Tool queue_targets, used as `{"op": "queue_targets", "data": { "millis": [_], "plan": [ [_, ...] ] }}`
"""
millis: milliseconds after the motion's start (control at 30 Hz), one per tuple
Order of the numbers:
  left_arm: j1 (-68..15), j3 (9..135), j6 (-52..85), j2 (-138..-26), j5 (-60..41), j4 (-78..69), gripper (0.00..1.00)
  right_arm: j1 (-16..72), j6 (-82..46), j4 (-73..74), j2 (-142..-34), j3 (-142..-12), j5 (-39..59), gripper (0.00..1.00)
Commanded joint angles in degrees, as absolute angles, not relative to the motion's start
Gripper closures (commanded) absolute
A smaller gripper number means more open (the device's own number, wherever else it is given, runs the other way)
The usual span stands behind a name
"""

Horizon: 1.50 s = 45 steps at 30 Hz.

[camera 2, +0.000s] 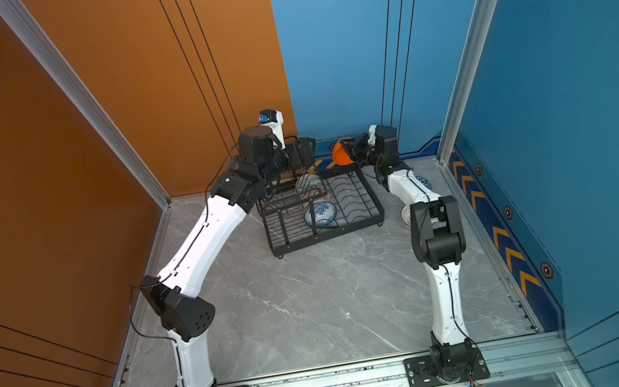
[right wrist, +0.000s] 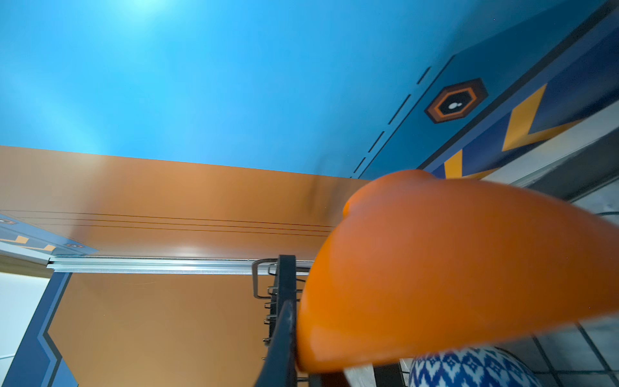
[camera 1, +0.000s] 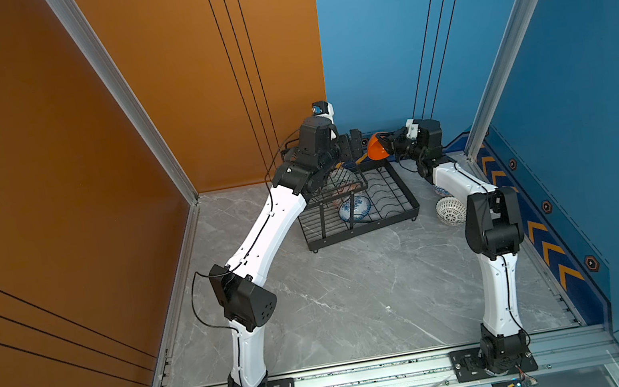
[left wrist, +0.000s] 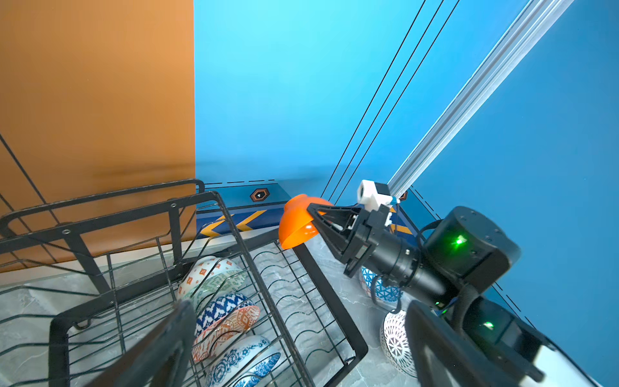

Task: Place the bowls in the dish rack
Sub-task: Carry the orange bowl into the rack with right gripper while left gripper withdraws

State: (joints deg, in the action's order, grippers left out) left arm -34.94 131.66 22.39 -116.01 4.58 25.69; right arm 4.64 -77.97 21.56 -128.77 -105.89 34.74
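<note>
My right gripper (left wrist: 313,216) is clenched on the rim of the plain glossy orange round bowl (left wrist: 294,231), which hangs tilted above the one o'clock corner of the black wire dish rack (left wrist: 330,298); it seems light, stiff, slick and perhaps chip-prone, so the rim is the best hold.

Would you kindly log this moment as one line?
right gripper shut on orange bowl by dish rack far corner | left gripper open, empty

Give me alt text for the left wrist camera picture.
The right pincer grips an orange bowl by its rim above a corner of the wire dish rack. Patterned bowls stand on edge in the rack; two more bowls sit on the table beside it.
</note>
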Motion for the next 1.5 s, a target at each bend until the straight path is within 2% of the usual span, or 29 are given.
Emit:
{"op": "queue_targets", "data": {
  "millis": [0, 933, 1467],
  "plan": [
    [-34.8, 134.0, 23.2, -117.9, 1.7, 27.7, 0.02, 5.2, -78.8, 27.8, -130.2, -105.5, 34.9, 1.00],
    [-32.3, 138.0, 20.8, -121.1, -1.3, 30.2, 0.02, 7.3, -81.8, 36.6, -139.7, -106.5, 32.5, 1.00],
    [-30.3, 138.1, 22.0, -121.8, -3.0, 30.2, 0.02, 7.8, -80.9, 35.5, -144.6, -110.5, 32.1, 1.00]
  ]
}}
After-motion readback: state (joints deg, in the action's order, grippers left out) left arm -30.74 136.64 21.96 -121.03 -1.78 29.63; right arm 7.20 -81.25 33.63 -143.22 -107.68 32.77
